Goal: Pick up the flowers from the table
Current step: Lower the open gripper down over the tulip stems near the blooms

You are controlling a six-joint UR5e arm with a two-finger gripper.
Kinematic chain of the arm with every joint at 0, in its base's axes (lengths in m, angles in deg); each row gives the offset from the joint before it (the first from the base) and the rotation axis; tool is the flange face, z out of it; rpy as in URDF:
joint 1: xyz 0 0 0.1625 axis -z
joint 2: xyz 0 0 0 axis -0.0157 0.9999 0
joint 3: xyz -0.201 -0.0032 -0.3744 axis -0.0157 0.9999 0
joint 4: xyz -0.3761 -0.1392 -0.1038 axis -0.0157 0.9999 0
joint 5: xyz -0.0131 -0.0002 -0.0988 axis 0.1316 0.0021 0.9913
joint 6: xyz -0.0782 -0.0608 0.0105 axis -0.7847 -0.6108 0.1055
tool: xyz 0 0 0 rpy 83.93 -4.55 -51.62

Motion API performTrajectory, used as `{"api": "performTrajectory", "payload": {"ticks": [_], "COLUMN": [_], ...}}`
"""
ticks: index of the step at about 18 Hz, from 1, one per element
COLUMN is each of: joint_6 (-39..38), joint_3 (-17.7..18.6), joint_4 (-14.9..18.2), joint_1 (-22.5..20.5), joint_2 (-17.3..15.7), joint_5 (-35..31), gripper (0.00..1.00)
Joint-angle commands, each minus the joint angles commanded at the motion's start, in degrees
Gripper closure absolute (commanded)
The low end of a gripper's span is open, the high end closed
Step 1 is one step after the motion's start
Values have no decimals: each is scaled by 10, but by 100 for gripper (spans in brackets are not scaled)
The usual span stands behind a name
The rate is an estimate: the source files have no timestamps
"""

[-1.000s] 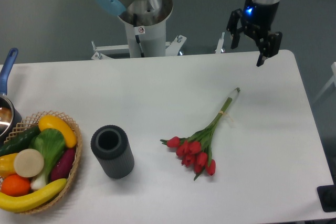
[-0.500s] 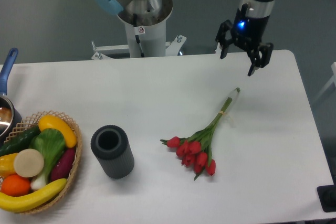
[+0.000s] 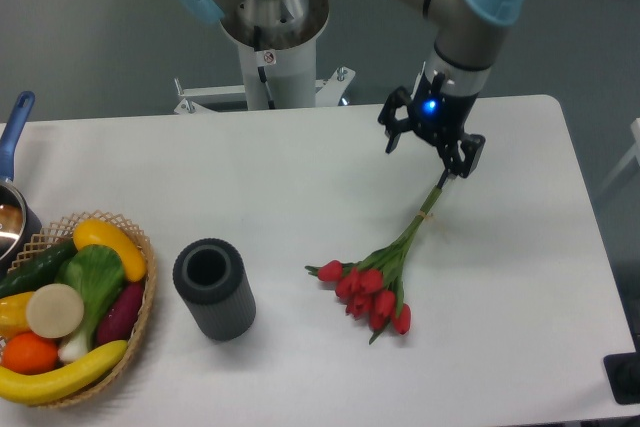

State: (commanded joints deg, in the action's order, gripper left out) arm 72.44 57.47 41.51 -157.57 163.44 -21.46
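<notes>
**Tulip bunch on table, claw spread over stem tips**

One bunch of red tulip buds on long thin green stems (image 3: 385, 272) lies flat on the large white matte tabletop (image 3: 300, 187), right of centre. About eight buds counted, clustered at the lower end; some overlap, so the count is approximate. Stems run up and to the right, bound by a pale tie partway along.

One black two-finger gripper (image 3: 428, 143) hangs from the grey arm with light-blue joint caps (image 3: 470, 2), a blue light glowing on its body. Its two fingers stand wide apart and hold nothing. One finger (image 3: 465, 158) sits directly over the cut ends of the stems; whether it touches them cannot be told. The buds lie well below and left of the claw.

Outward, to the left: one dark grey ribbed cylinder with an open top (image 3: 213, 287), upright. At the left edge, one woven wicker basket (image 3: 140, 302) holding roughly nine pieces of colourful fruit and vegetables. One metal pot with a blue handle (image 3: 12, 167), partly cut off.
</notes>
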Motion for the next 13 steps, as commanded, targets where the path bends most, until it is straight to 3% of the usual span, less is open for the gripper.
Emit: {"api": "performTrajectory", "payload": {"ticks": [4, 13], "joint_6": [-3, -40], "joint_3": [15, 4], "joint_4": [-56, -95], "joint_1": [9, 31], "joint_2": [33, 98], "joint_5": [-1, -2], "gripper": [0, 0]}}
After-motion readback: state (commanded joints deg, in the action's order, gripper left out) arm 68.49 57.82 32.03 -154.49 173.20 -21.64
